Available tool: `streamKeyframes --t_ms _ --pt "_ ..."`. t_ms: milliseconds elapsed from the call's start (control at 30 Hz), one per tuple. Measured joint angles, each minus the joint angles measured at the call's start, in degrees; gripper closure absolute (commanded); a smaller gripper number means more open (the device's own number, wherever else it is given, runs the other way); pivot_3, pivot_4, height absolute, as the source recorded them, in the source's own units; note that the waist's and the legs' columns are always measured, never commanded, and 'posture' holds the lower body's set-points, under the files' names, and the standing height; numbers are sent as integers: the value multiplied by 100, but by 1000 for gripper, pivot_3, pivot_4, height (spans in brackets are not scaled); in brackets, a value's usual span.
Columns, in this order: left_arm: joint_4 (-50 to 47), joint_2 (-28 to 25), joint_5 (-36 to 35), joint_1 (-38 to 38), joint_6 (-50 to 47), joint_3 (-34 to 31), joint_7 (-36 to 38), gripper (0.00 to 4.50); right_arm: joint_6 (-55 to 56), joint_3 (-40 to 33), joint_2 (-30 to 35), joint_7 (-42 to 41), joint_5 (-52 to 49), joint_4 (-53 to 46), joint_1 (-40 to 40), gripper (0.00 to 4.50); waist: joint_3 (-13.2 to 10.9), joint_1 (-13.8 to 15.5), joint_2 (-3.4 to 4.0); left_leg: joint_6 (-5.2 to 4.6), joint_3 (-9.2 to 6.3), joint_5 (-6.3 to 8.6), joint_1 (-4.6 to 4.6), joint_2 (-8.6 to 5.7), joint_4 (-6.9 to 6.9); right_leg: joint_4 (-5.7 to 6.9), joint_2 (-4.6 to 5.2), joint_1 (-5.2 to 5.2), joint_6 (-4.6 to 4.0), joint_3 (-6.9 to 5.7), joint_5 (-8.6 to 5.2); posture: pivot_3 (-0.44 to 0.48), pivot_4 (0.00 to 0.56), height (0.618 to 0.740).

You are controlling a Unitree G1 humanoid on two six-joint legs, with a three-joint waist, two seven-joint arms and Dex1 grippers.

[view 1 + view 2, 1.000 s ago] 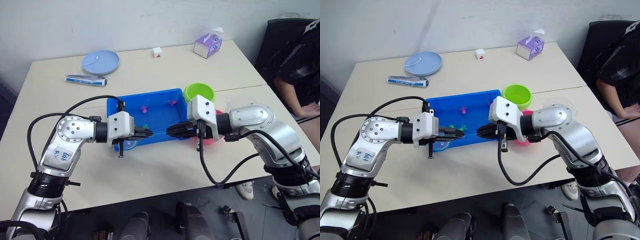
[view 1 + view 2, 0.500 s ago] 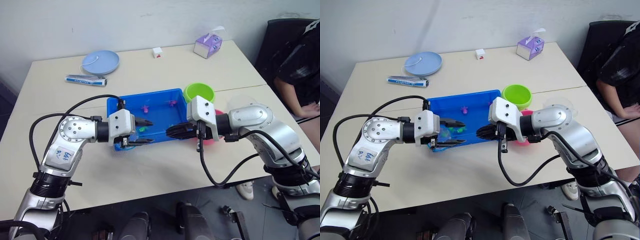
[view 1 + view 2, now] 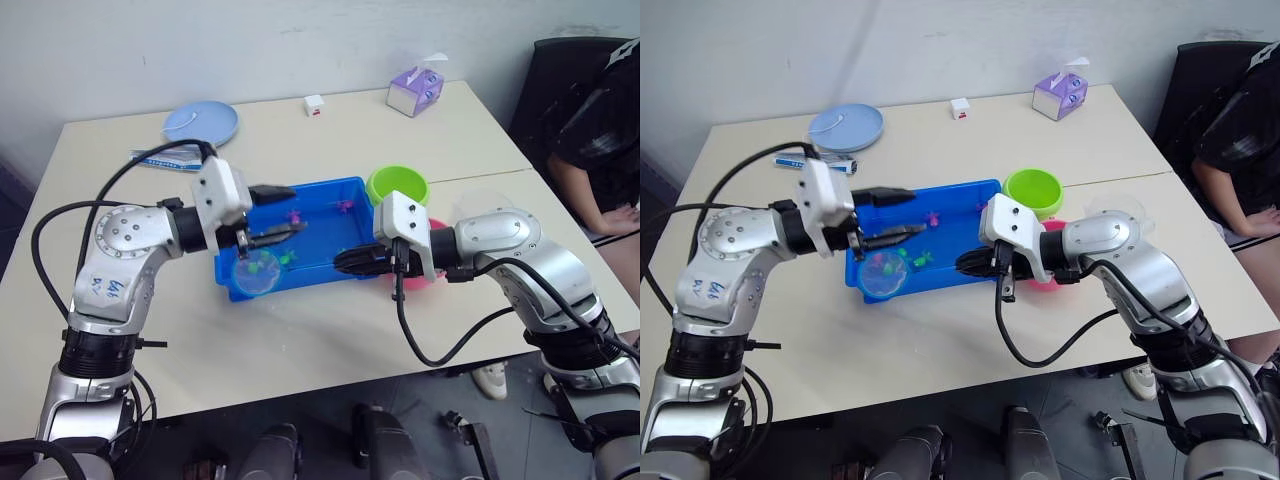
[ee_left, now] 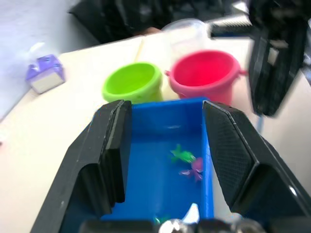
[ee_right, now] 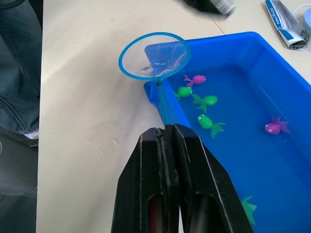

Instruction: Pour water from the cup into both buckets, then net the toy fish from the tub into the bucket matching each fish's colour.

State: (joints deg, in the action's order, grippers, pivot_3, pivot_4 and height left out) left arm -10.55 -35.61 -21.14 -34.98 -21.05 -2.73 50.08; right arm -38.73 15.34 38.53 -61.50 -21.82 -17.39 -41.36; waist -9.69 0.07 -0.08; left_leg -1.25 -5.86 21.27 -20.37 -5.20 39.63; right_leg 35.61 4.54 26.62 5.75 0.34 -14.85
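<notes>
Left arm: elbow bent, forearm reaching inward toward the table's middle, wrist raised.
Left gripper (image 3: 282, 211): fingers spread wide, gripping nothing.
Right arm: elbow out to the right, forearm sweeping in low across the front.
Right gripper (image 3: 350, 262): fingers (image 5: 160, 184) pressed together, clamped on the net's thin handle.

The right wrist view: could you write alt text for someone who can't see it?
The robot's right claw, shut on the thin handle of a net, holds the blue-rimmed hoop over the corner of a blue tub. Small green and pink toy fish lie in the tub on a pale table.
</notes>
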Motion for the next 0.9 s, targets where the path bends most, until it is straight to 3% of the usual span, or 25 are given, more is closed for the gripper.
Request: streamKeyframes --t_ms 200,267,367,600,900 --pt "482 155 -421 -591 -720 -697 -765 1929 7 -1 -19 4 2 8 14 3743 0 0 0 1 -1 0 0 -1 9 6 0 -1 0 -3 0 0 150 740" --pt "724 129 -474 -676 -849 -961 -966 1380 -1 -5 -12 22 0 8 22 3743 0 -7 0 2 -1 1 0 -1 8 6 -1 0 0 -4 0 0 150 740" --pt "1021 60 -507 -552 -979 -1156 -1180 205 -57 -95 103 56 -18 6 22 3743 0 -18 0 2 -1 1 0 -1 8 5 -1 1 0 -5 0 0 150 740" --pt "1103 225 -527 357 -1102 -1330 -1644 205 -254 -493 329 112 -86 89 -114 3743 0 -5 0 2 -1 1 0 -2 12 6 0 -2 0 -1 0 0 150 740" --pt "24 838 -804 1188 -1701 -1173 -2102 205 267 -542 330 433 524 1467 -355 3743 0 34 -1 2 0 2 -1 -3 16 9 2 -3 0 8 0 0 150 740"
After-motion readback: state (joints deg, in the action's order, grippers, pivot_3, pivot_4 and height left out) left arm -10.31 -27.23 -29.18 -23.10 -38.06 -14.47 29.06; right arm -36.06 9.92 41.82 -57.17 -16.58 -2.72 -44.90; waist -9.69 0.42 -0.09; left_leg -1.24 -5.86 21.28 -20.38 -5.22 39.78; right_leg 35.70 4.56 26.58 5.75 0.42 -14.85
